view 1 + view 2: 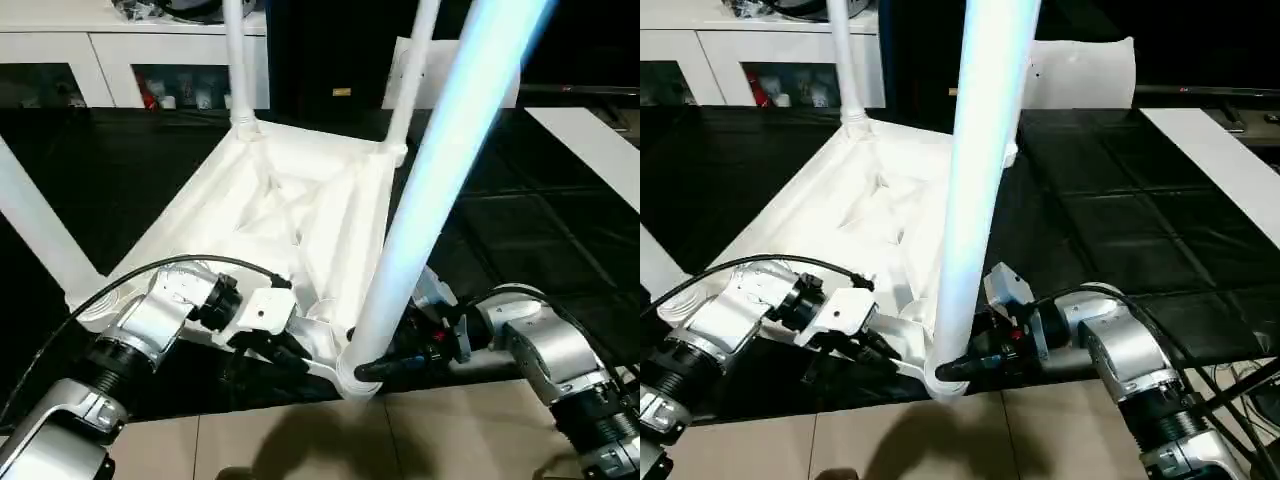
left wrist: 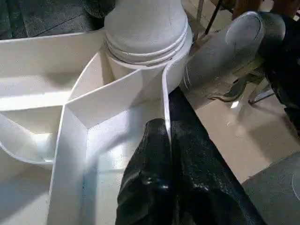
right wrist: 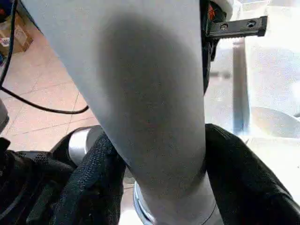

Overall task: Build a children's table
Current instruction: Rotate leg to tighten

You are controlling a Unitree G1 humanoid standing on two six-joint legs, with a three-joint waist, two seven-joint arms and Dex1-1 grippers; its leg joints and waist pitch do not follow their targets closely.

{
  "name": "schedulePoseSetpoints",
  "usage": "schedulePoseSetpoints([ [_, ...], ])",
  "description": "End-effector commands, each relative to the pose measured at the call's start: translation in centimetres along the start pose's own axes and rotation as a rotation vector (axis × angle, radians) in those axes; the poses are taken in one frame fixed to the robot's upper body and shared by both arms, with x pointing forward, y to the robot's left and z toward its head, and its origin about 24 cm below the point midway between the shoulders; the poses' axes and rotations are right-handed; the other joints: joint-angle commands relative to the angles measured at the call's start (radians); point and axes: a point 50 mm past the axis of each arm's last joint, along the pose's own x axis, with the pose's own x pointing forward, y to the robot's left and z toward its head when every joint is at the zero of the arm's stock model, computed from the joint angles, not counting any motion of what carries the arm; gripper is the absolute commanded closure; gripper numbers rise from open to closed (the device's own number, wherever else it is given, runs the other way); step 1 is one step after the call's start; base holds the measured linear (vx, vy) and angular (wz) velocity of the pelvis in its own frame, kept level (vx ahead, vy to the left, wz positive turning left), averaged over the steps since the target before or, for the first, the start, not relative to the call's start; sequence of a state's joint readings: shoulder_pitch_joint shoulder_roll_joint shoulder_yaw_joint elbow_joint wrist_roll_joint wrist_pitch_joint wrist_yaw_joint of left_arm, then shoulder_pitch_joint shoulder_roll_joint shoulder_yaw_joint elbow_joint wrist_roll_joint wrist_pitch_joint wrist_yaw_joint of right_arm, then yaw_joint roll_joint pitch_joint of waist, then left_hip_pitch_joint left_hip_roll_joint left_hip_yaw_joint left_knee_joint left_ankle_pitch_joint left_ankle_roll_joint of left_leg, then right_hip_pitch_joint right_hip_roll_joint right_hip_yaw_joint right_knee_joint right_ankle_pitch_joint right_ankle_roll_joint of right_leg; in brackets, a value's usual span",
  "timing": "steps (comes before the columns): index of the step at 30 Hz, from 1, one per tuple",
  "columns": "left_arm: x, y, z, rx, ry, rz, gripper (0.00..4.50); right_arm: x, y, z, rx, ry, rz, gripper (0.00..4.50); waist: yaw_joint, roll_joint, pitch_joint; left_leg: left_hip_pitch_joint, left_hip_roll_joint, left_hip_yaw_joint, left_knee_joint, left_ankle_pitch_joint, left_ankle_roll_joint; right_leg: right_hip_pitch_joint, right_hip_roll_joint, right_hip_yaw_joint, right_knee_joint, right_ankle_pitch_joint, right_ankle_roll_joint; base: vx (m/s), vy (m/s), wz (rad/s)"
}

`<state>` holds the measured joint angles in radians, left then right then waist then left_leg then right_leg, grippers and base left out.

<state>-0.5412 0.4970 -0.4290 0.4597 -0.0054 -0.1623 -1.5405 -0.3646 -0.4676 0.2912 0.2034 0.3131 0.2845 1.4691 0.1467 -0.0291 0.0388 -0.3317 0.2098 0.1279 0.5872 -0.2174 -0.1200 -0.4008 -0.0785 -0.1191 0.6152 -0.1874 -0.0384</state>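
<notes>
Tabletop [image 1: 290,210] is lying upside down on the black surface [image 1: 1110,230], legs standing in all visible sockets. Left gripper [image 2: 171,140] is pinching its rim rib; right gripper [image 3: 154,187] is clasping the near leg [image 1: 440,170] — likely seating/tightening left.

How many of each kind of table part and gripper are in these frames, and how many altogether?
White table top: 1
White legs: 4 (far left, far right, near right, near left)
Black-fingered grippers: 2 (left gripper, right gripper)
Total: 7
</notes>
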Motion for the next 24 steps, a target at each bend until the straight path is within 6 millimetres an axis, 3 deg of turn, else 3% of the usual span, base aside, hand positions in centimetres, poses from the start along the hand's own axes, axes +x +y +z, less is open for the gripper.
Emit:
schedulePoseSetpoints([
  [1, 0.5, 0.2, 0.5, 0.047, 0.019, -0.044, 4.50, 0.8, 0.3, 0.2, 0.018, -0.027, 0.065, 2.38, -0.005, 0.000, -0.060, -0.016, 0.022, 0.023, -0.062, -0.056, 0.055, 0.070, -0.068, 0.064, -0.065, -0.157, -0.152, 0.000, 0.000, 0.00],
  [10, 0.7, 0.5, 0.3, -0.038, -0.022, 0.090, 4.50, 1.9, 1.2, -0.5, 0.079, -0.119, -0.018, 2.39, -0.004, 0.006, -0.058, -0.015, 0.024, 0.022, -0.065, -0.064, 0.042, 0.070, -0.069, 0.065, -0.066, -0.152, -0.151, 0.000, 0.000, 0.00],
  [11, 0.8, 0.7, 0.2, -0.078, -0.039, 0.170, 4.50, 2.6, 0.8, -0.7, 0.084, -0.150, -0.155, 2.39, -0.006, 0.006, -0.056, -0.015, 0.023, 0.021, -0.068, -0.084, 0.029, 0.068, -0.070, 0.066, -0.072, -0.189, -0.136, 0.000, 0.000, 0.00],
  [12, 0.8, 0.7, 0.2, -0.078, -0.039, 0.170, 4.50, 2.6, 0.8, -0.7, 0.084, -0.150, -0.155, 2.39, -0.006, 0.006, -0.056, -0.015, 0.023, 0.021, -0.068, -0.084, 0.029, 0.068, -0.070, 0.066, -0.072, -0.189, -0.136, 0.000, 0.000, 0.00],
  [14, 0.9, 0.9, 0.1, -0.142, -0.053, 0.258, 4.50, 3.5, 0.2, -0.9, 0.109, -0.171, -0.302, 2.40, -0.014, 0.009, -0.044, -0.009, 0.014, 0.022, -0.076, -0.169, 0.007, 0.062, -0.068, 0.057, -0.100, -0.404, -0.072, 0.000, 0.000, 0.00],
  [15, 1.1, 1.2, 0.3, -0.192, -0.082, 0.322, 4.50, 4.3, -0.3, -0.9, 0.141, -0.187, -0.397, 2.41, -0.014, 0.009, -0.044, -0.009, 0.014, 0.022, -0.076, -0.169, 0.007, 0.062, -0.068, 0.057, -0.100, -0.404, -0.072, -0.052, -0.008, -0.06],
  [17, 1.4, 1.5, 0.6, -0.238, -0.115, 0.390, 4.50, 5.3, -0.8, -0.9, 0.189, -0.212, -0.491, 2.41, -0.036, 0.008, -0.039, -0.010, 0.004, 0.015, -0.078, -0.229, -0.016, 0.061, -0.072, 0.044, -0.121, -0.580, -0.001, -0.055, -0.003, -0.08],
  [18, 1.6, 1.5, 0.7, -0.253, -0.120, 0.415, 4.50, 5.8, -1.0, -0.7, 0.203, -0.224, -0.515, 2.42, -0.042, 0.009, -0.039, -0.009, 0.004, 0.014, -0.077, -0.240, -0.017, 0.061, -0.071, 0.042, -0.126, -0.598, 0.011, -0.054, 0.012, -0.10],
  [19, 1.9, 1.6, 0.8, -0.270, -0.118, 0.443, 4.50, 6.4, -1.1, -0.5, 0.212, -0.238, -0.545, 2.42, -0.061, 0.007, -0.039, -0.011, 0.003, 0.009, -0.077, -0.266, -0.013, 0.061, -0.071, 0.032, -0.133, -0.618, 0.029, -0.070, 0.022, -0.18],
  [20, 2.0, 1.6, 0.9, -0.281, -0.116, 0.460, 4.50, 6.7, -1.2, -0.4, 0.217, -0.248, -0.564, 2.42, -0.074, 0.010, -0.037, -0.014, 0.002, 0.006, -0.078, -0.285, -0.006, 0.062, -0.070, 0.028, -0.140, -0.628, 0.039, 0.000, 0.000, 0.00],
  [21, 2.3, 1.8, 1.0, -0.302, -0.126, 0.495, 4.50, 7.3, -1.5, -0.2, 0.240, -0.260, -0.600, 2.42, -0.079, 0.011, -0.037, -0.009, 0.001, 0.006, -0.077, -0.296, -0.001, 0.058, -0.069, 0.026, -0.145, -0.630, 0.041, 0.000, 0.000, 0.00],
  [24, 2.9, 2.2, 1.5, -0.336, -0.147, 0.561, 4.50, 8.4, -2.0, 0.3, 0.283, -0.281, -0.667, 2.43, -0.096, 0.014, -0.039, -0.007, 0.001, 0.005, -0.078, -0.298, 0.010, 0.059, -0.068, 0.024, -0.146, -0.595, 0.021, 0.000, 0.000, 0.00],
])
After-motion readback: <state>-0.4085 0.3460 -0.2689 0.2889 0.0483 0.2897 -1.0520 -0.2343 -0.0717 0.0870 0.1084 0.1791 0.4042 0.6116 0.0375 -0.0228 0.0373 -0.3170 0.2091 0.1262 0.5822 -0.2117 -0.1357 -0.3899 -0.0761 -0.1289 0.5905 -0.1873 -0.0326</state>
